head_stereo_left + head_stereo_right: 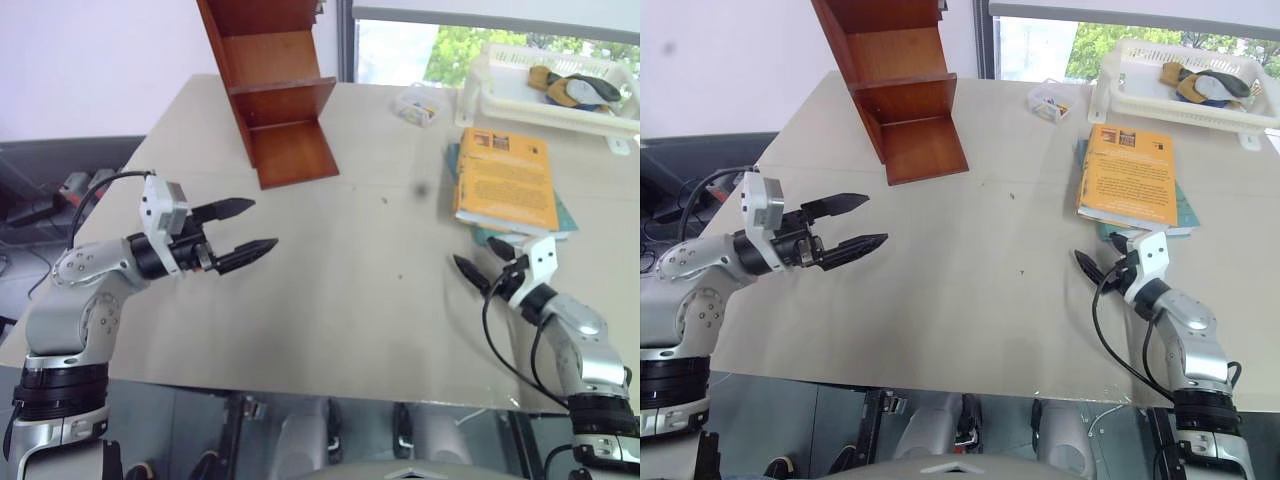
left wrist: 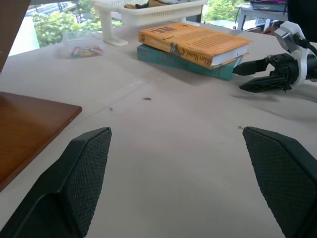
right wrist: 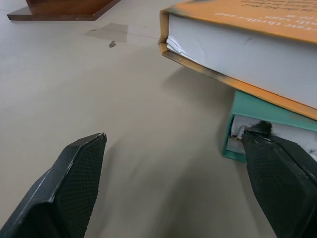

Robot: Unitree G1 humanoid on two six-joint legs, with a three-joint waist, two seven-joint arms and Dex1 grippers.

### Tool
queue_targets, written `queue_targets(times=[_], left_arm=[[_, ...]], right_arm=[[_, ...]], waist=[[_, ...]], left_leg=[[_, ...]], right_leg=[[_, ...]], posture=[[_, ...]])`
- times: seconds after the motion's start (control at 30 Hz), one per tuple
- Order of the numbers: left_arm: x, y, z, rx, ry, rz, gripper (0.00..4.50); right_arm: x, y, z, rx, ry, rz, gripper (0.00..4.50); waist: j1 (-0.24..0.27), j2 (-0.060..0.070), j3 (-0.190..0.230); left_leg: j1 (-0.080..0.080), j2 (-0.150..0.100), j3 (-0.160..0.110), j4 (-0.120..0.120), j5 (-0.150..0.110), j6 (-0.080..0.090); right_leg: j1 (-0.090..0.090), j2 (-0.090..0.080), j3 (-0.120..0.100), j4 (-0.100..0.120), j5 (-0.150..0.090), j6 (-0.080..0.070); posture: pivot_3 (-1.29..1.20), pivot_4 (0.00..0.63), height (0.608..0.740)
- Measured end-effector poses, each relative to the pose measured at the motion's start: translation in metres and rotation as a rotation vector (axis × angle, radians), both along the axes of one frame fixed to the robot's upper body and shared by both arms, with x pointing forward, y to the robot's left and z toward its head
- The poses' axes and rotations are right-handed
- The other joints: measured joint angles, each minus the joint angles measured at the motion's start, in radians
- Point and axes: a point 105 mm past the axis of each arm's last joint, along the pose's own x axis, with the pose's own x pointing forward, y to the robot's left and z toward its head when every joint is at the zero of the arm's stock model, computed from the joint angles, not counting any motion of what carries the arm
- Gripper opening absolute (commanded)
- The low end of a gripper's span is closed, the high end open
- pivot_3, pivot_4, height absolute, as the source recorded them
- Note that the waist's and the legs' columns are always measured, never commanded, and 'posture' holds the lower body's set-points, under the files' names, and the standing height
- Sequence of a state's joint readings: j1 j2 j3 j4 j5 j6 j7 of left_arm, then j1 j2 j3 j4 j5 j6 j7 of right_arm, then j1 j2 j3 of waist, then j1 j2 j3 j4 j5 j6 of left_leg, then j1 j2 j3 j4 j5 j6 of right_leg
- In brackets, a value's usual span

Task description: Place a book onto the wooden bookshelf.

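Nearest the head camera, the table (image 1: 380, 300) spreads wide and pale; at its far left the bookshelf (image 1: 275, 90) rises reddish-brown with open tiers. At the far right lies the book (image 1: 505, 175), orange-yellow, flat on top of a thinner teal book (image 2: 183, 59), with a white basket (image 1: 560, 95) beyond. The left gripper (image 1: 248, 228) hangs over the table's left side, jaws spread wide and empty, well apart from both books. The right gripper (image 1: 485, 260) sits low just in front of the stack's near edge, jaws parted and holding nothing; one finger (image 3: 282, 183) is right against the teal book's corner. The step in hand looks like the reach for the book. Next, the right jaws probably need to rise to the upper book's edge, so they close on it alone
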State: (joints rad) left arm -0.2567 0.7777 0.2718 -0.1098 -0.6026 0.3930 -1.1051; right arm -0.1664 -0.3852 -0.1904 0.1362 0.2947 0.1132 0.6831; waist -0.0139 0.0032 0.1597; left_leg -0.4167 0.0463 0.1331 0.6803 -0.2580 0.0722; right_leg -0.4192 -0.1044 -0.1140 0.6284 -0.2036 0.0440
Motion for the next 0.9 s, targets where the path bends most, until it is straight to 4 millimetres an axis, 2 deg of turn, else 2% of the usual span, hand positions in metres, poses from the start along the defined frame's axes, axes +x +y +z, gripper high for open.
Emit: queue_targets(times=[0.13, 0.33, 0.5, 0.9], left_arm=[[0.000, 0.000, 0.000, 0.000, -0.003, 0.006, 4.49], [0.001, 0.001, 0.000, 0.000, -0.008, 0.016, 4.49], [0.001, 0.001, 0.001, 0.001, -0.011, 0.016, 4.49], [0.001, 0.002, 0.002, 0.008, -0.014, 0.020, 4.49]], right_arm=[[0.009, 0.004, -0.001, 0.000, -0.002, -0.022, 4.50], [0.012, 0.012, -0.001, -0.003, -0.011, 0.013, 4.50], [0.003, 0.035, -0.004, -0.012, -0.005, 0.178, 4.50], [-0.007, 0.040, -0.005, -0.013, 0.001, 0.332, 4.50]], waist=[[-0.001, 0.000, 0.000], [-0.002, 0.000, 0.000], [-0.002, 0.000, 0.000], [0.000, 0.000, 0.000]], left_leg=[[0.000, 0.000, 0.000, 0.000, 0.000, 0.000], [0.000, 0.000, 0.000, 0.000, 0.000, 0.000], [0.000, 0.001, 0.000, 0.000, 0.000, 0.000], [0.000, 0.001, 0.000, 0.000, 0.000, 0.000]], right_leg=[[0.000, 0.000, 0.000, 0.000, 0.000, 0.000], [0.000, 0.000, 0.000, 0.000, 0.000, 0.000], [0.000, 0.001, 0.000, 0.000, 0.000, 0.000], [0.000, 0.001, 0.000, 0.000, 0.001, 0.000]], posture=[[0.00, 0.150, 0.712], [0.00, 0.150, 0.712], [0.00, 0.150, 0.712], [0.00, 0.150, 0.712]])
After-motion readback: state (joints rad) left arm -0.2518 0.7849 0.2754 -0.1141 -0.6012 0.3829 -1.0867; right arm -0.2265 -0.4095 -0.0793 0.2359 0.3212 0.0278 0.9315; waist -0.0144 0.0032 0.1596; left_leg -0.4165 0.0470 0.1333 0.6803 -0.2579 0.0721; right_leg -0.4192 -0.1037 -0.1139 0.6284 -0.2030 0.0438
